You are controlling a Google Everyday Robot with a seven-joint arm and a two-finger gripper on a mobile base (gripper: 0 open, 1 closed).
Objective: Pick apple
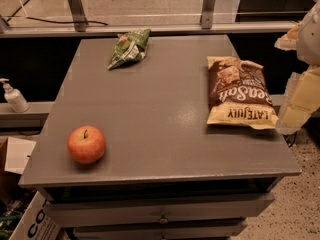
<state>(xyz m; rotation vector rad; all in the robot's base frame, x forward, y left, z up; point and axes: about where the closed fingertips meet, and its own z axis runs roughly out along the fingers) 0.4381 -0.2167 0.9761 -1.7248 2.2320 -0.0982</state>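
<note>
The apple (pixel 86 144) is round and red-orange with yellowish patches and a short dark stem. It sits upright on the grey table (pixel 150 119), near the front left corner. My gripper (pixel 299 104) is a pale yellowish shape at the right edge of the view, beside the table's right side and next to the brown snack bag. It is far to the right of the apple and holds nothing that I can see.
A brown and yellow snack bag (pixel 240 93) lies at the right of the table. A green snack bag (pixel 130 48) lies at the back. A sanitiser bottle (pixel 14 97) stands on a ledge to the left. Cardboard boxes (pixel 20 204) sit on the floor at the lower left. Drawers (pixel 160 211) are below the tabletop.
</note>
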